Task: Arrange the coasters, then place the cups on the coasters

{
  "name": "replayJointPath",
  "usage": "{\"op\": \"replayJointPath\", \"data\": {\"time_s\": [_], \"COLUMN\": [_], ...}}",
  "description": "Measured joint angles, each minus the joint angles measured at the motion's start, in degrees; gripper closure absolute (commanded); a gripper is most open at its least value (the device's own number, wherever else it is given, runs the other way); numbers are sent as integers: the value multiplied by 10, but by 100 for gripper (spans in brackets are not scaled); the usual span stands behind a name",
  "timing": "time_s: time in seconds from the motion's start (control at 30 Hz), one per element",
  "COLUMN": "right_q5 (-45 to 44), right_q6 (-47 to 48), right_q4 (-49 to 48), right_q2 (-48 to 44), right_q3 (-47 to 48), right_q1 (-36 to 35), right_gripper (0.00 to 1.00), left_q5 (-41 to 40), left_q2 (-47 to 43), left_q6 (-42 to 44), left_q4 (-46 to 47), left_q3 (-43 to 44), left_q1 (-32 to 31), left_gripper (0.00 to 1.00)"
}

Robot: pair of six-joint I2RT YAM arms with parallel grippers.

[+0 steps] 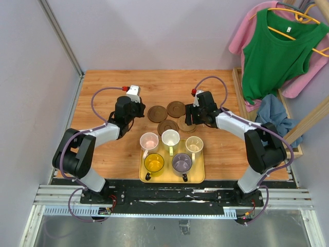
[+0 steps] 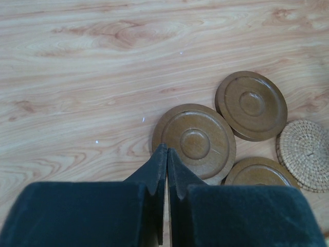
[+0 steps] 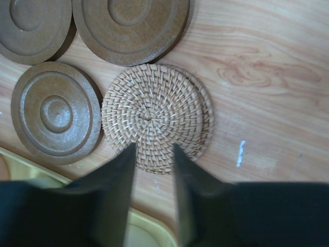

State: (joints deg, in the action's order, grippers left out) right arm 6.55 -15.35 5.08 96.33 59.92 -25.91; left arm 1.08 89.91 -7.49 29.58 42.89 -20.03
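Three brown grooved wooden coasters and a tan woven coaster lie clustered mid-table. A second woven rim seems to show under the woven coaster. The five cups, pink, white, cream, yellow and purple-grey, stand in the yellow tray. My left gripper is shut with nothing in it, its tips at the left rim of one wooden coaster. My right gripper hangs open over the woven coaster's near edge.
The tray's corner lies just below the right gripper. Green and pink garments hang on a wooden rack at the right, with a blue cloth beneath. Walls close in the table's left and far sides.
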Motion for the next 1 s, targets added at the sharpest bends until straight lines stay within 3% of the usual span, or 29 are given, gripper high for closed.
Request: {"op": "replayJointPath", "data": {"time_s": [0.07,0.13,0.17,1.0], "right_q5": [-4,-8,-8,-42], "right_q6": [0,-1,-3,-5], "right_q4": [0,0,0,24], "right_q2": [0,0,0,74], "right_q3": [0,0,0,35], "right_q1": [0,0,0,-31], "right_gripper": [20,2,1,2], "left_q5": [4,8,10,16], "left_q2": [1,1,1,12], "left_q6": [-5,-8,-9,-9], "left_q4": [-4,-4,-4,-23], "left_q3": [1,1,1,-3], "left_q1": [0,0,0,-1], "left_gripper": [91,90,90,89]}}
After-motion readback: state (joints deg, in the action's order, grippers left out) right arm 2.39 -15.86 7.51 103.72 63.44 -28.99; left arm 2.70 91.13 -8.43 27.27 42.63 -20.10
